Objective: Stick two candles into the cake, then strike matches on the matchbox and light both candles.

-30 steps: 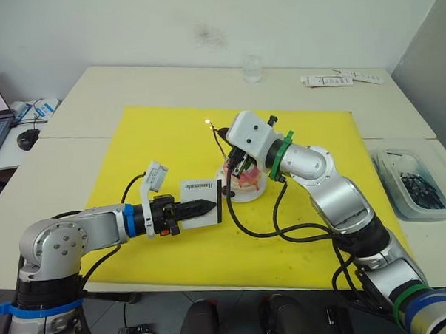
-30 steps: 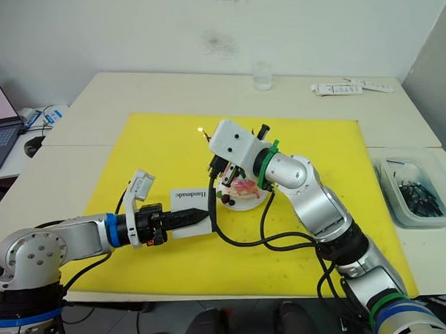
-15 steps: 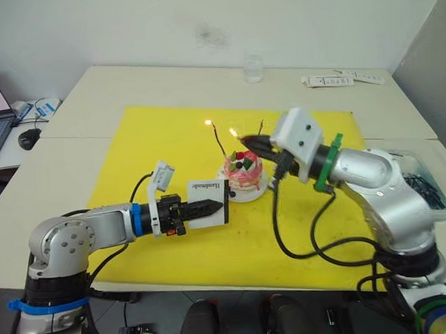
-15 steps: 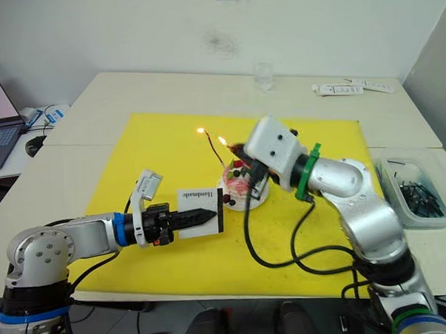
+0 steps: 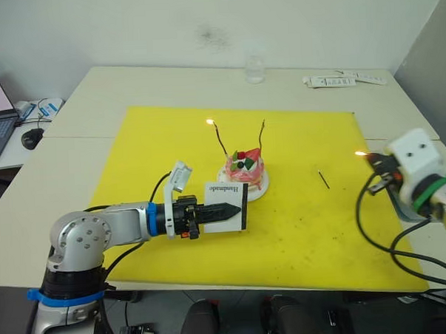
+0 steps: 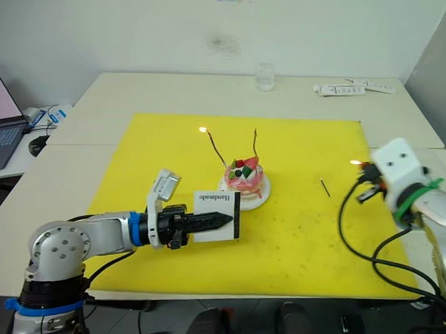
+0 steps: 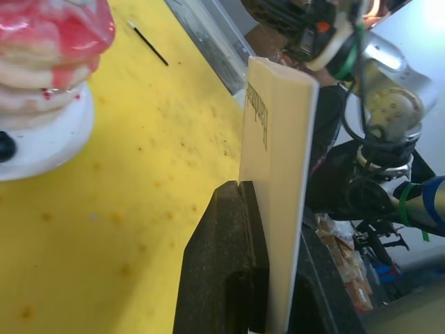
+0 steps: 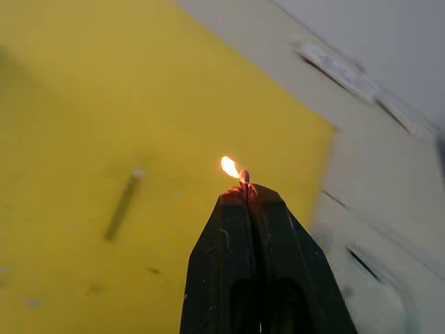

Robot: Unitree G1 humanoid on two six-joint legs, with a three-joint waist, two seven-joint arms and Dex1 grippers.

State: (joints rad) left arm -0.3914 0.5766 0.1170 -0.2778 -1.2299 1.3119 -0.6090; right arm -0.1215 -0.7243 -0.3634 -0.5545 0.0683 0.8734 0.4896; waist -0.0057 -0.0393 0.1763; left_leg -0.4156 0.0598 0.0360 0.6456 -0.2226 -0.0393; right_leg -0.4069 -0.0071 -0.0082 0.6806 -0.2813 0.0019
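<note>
Both head views look forward and down from above onto the bright yellow mat (image 5: 285,231) on the pale table, covering nearly the same stretch. The left wrist view sits low and very near the flat white box (image 7: 278,174), facing across the mat. The right wrist view peers along its black fingers (image 8: 229,278) over the mat's edge.

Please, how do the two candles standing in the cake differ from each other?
The left candle has a flame at its tip; the right candle shows none. The left candle leans leftward; the right candle stands nearly upright. Both are thin, dark and stuck in the cake.
</note>
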